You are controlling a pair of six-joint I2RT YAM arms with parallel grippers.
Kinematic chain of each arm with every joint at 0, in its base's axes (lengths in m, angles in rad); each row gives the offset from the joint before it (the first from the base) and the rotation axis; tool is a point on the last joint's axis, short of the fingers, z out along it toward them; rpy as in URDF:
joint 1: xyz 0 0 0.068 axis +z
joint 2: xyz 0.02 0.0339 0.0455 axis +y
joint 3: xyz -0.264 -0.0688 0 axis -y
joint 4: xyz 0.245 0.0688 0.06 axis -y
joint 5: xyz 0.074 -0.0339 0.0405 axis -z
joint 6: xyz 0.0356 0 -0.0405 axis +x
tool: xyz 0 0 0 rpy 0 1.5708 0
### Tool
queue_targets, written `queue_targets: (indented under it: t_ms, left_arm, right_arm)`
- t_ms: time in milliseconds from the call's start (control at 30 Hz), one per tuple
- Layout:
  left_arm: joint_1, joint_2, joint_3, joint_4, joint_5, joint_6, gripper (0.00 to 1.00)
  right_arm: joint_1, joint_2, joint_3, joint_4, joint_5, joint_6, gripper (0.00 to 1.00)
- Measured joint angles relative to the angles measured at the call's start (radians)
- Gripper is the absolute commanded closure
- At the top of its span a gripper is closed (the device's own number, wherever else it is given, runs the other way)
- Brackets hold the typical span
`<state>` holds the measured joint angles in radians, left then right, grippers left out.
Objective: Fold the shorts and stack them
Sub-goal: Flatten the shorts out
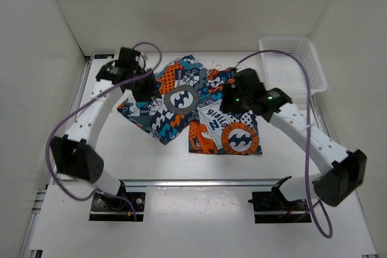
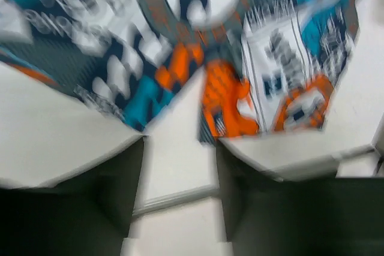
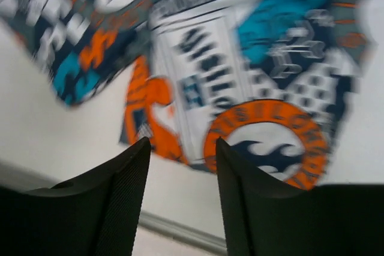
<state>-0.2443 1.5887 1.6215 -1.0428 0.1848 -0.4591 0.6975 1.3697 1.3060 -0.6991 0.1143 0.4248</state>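
The left gripper (image 2: 180,154) is seen with its jaws parted and nothing between them; only bare table (image 2: 177,130) shows in the gap. The right gripper (image 3: 183,148) is likewise spread and empty. Each is held over one half of the shorts (image 1: 181,98), probably so that matching edges can be taken together for a fold. The shorts are laid flat and opened out at mid-table, legs toward the arm bases. A white mesh basket (image 1: 295,61) is set at the far right.
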Motion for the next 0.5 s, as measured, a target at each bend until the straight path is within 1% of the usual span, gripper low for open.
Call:
queue_targets:
  t_ms: [33, 67, 100, 133, 167, 233, 267, 300, 333, 433, 467, 500]
  left_arm:
    - [-0.039, -0.063, -0.09, 0.012, 0.017, -0.004, 0.58]
    - [-0.074, -0.101, -0.154, 0.026, 0.026, -0.019, 0.6]
    - [-0.114, -0.132, -0.219, 0.045, 0.028, -0.032, 0.6]
    - [-0.153, -0.146, -0.27, 0.057, 0.033, -0.044, 0.64]
    - [-0.186, -0.146, -0.311, 0.068, 0.036, -0.06, 0.65]
    - [-0.236, -0.123, -0.391, 0.1, 0.035, -0.085, 0.66]
    - [-0.251, -0.1, -0.417, 0.108, 0.034, -0.098, 0.72]
    - [-0.262, -0.076, -0.43, 0.111, 0.034, -0.11, 0.83]
    - [-0.27, -0.048, -0.438, 0.12, 0.032, -0.121, 0.9]
    - [-0.282, 0.019, -0.443, 0.155, 0.033, -0.144, 0.9]
    - [-0.282, 0.035, -0.443, 0.168, 0.034, -0.149, 0.9]
    - [-0.282, 0.045, -0.443, 0.177, 0.034, -0.154, 0.9]
  right_arm:
    - [-0.067, -0.042, -0.019, 0.004, 0.017, 0.01, 0.48]
    - [-0.129, -0.069, -0.04, 0.006, 0.028, 0.014, 0.44]
    - [-0.181, -0.08, -0.058, 0.005, 0.03, 0.019, 0.35]
    - [-0.243, -0.082, -0.079, 0.005, 0.027, 0.023, 0.25]
    - [-0.299, -0.072, -0.102, 0.006, 0.021, 0.026, 0.12]
    - [-0.391, -0.026, -0.146, 0.005, 0.012, 0.029, 0.03]
    - [-0.43, 0.003, -0.172, 0.006, 0.004, 0.03, 0.01]
    - [-0.461, 0.034, -0.198, 0.007, -0.007, 0.03, 0.01]
    - [-0.486, 0.062, -0.223, 0.007, -0.015, 0.029, 0.01]
    - [-0.536, 0.13, -0.277, 0.01, -0.043, 0.043, 0.01]
    - [-0.549, 0.147, -0.288, 0.015, -0.052, 0.049, 0.03]
    - [-0.561, 0.167, -0.298, 0.022, -0.063, 0.056, 0.07]
